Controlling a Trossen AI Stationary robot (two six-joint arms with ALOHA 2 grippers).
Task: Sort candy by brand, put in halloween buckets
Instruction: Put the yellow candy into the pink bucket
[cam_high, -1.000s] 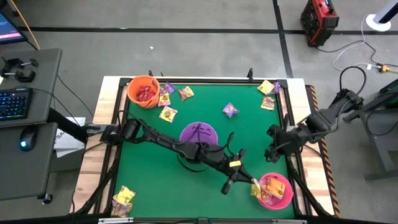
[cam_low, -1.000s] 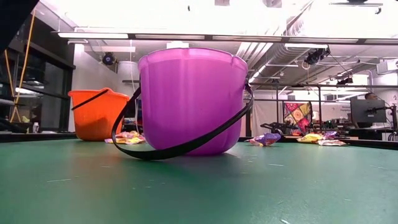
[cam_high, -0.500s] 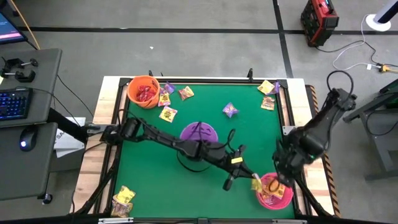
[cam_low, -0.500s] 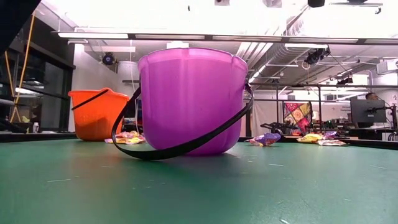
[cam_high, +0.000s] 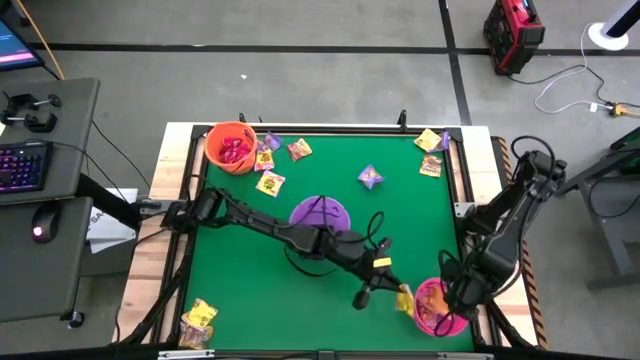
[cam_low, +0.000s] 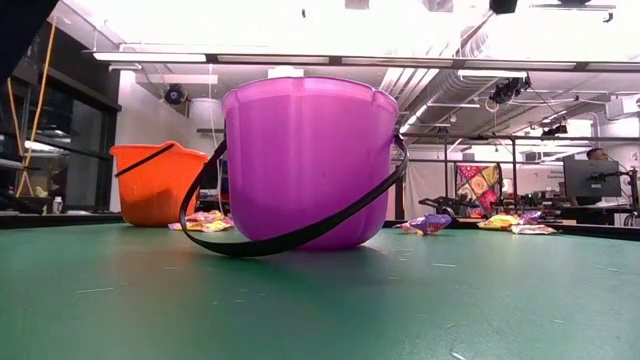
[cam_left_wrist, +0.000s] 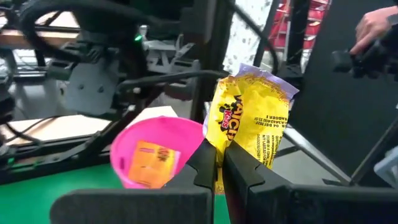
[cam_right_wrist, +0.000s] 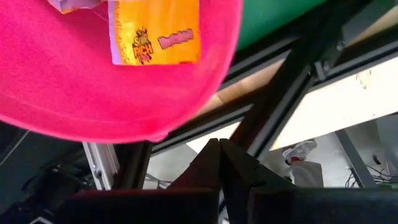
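Note:
My left gripper (cam_high: 392, 293) reaches across the table and is shut on a yellow candy packet (cam_left_wrist: 252, 118) just left of the pink bucket (cam_high: 430, 303), which stands at the near right corner with candy inside. My right gripper (cam_right_wrist: 217, 149) is shut, points steeply down and hangs by the pink bucket's rim (cam_right_wrist: 155, 132) over the table's edge; I cannot tell whether it touches the rim. The purple bucket (cam_high: 320, 214) stands mid-table and the orange bucket (cam_high: 231, 147) at the far left. Loose candy (cam_high: 270, 183) lies on the green mat. My left gripper pinches the yellow packet's lower end (cam_left_wrist: 219, 163) between its two fingers. The fingers come nearly level from the table's left side. The packet stands up above the fingertips, lifted clear of the mat and beside the pink bucket's rim.
More loose candy lies at the far right (cam_high: 431, 152), far middle (cam_high: 371, 176) and near left corner (cam_high: 200, 316). The purple bucket's black handle (cam_low: 300, 235) droops onto the mat. Frame bars (cam_right_wrist: 292, 81) run beside the table's edge. A person's hand (cam_left_wrist: 373, 28) shows beyond the table.
My right gripper has swung from the table's right edge toward the near right corner, sinking and tipping downward until it hangs by the pink bucket. It has stayed shut. My left gripper has kept its place with the yellow packet.

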